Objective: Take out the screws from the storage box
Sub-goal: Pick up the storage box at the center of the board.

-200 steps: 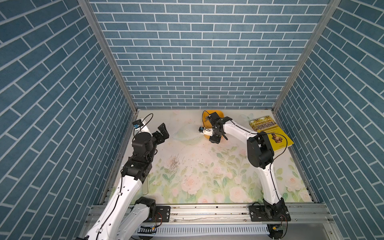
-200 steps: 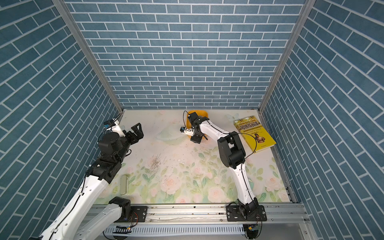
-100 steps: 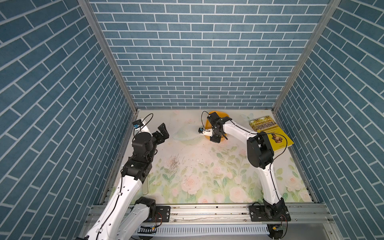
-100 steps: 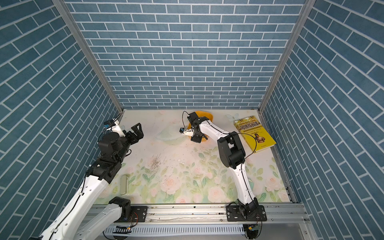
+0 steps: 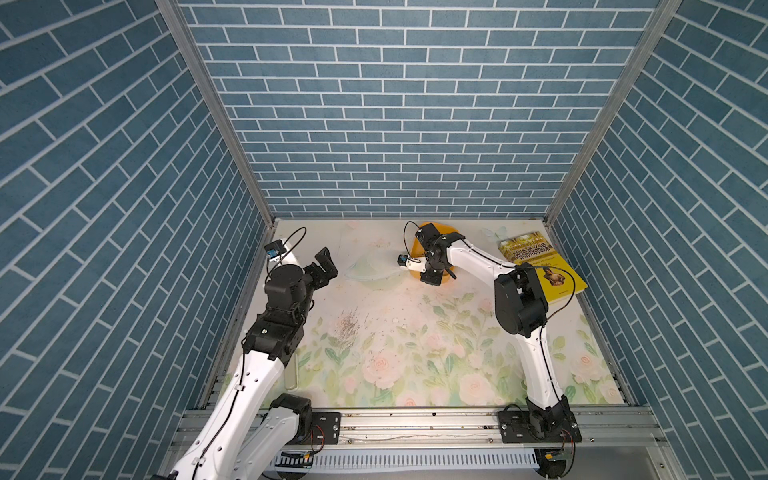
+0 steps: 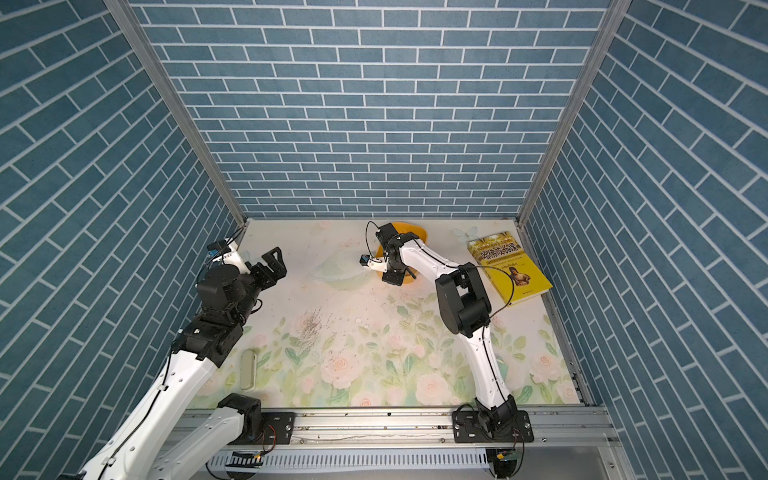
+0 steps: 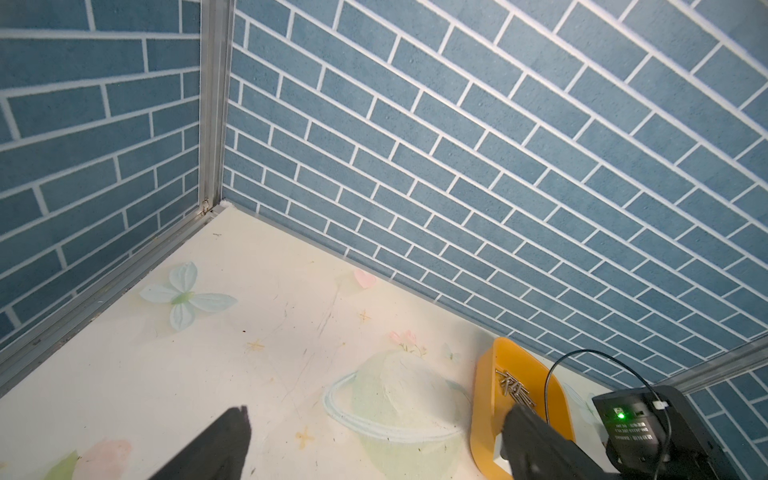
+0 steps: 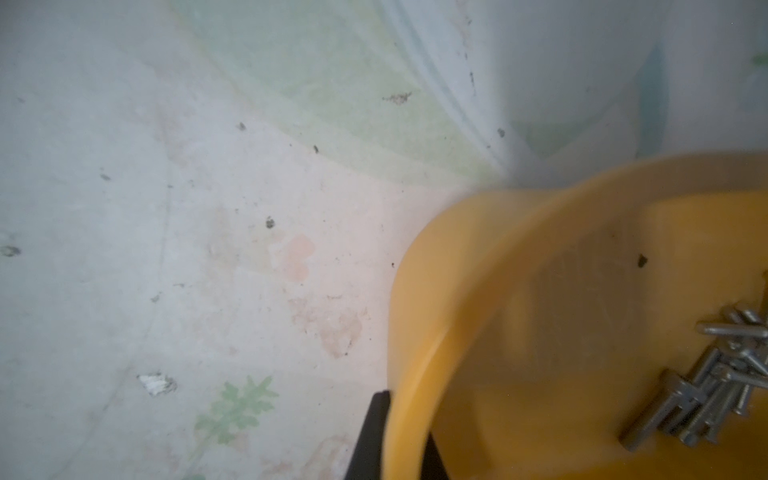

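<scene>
Since a second ago my right gripper (image 8: 405, 440) has clamped onto the storage box (image 8: 540, 291) wall, screws (image 8: 715, 386) inside; left gripper (image 5: 326, 264) stays spread open.

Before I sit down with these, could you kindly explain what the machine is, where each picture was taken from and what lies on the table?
These are two white robot arms, left and right, bolted at the near edge of the flowered table, each ending in a two-fingered gripper. Both top views look down from one overhead camera pair; the other two come from cameras on the wrists. The left gripper hangs open and empty above the table. The right gripper is shut on the wall of the yellow-orange storage box near the back wall, one finger outside, one inside. A heap of silver screws lies in the box. Also on the table: a yellow book on the right and a pale green gadget near the left arm's base.
</scene>
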`<action>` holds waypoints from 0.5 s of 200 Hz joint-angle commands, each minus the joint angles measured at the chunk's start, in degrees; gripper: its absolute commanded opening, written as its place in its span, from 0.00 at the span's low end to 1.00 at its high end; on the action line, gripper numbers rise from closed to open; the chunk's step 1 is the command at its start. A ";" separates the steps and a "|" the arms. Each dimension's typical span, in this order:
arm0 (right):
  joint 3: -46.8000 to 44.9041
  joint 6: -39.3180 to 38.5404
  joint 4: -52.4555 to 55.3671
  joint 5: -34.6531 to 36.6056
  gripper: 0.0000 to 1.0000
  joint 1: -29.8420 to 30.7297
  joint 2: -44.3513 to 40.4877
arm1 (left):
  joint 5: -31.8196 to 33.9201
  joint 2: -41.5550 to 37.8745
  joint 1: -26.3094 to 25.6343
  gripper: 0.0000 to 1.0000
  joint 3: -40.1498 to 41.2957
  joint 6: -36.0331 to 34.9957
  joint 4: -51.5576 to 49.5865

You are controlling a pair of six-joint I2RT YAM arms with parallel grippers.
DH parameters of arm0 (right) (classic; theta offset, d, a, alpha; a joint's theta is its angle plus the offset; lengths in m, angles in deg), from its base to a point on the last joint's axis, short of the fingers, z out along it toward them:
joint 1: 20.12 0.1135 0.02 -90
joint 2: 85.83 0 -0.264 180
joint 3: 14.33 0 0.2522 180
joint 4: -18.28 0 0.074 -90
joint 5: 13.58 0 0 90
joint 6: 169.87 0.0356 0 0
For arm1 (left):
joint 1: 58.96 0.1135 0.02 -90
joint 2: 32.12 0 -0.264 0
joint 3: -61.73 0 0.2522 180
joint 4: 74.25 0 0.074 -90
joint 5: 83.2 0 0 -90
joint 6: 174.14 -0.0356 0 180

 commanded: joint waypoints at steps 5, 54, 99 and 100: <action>1.68 0.33 3.08 -5.62 0.00 0.20 -2.01 | 0.73 -0.26 -0.11 1.00 -1.72 -0.06 -0.40; 2.48 3.96 6.94 -13.51 0.00 0.20 -4.11 | 1.26 -0.66 -0.11 1.00 -1.72 0.02 -0.77; 5.17 7.62 13.38 -20.65 0.00 2.47 -7.76 | 2.84 -1.34 -0.11 1.00 -2.22 -0.07 -2.11; 5.14 7.64 13.49 -20.77 0.00 2.66 -7.87 | 2.87 -1.39 -0.11 1.00 -2.19 -0.09 -2.11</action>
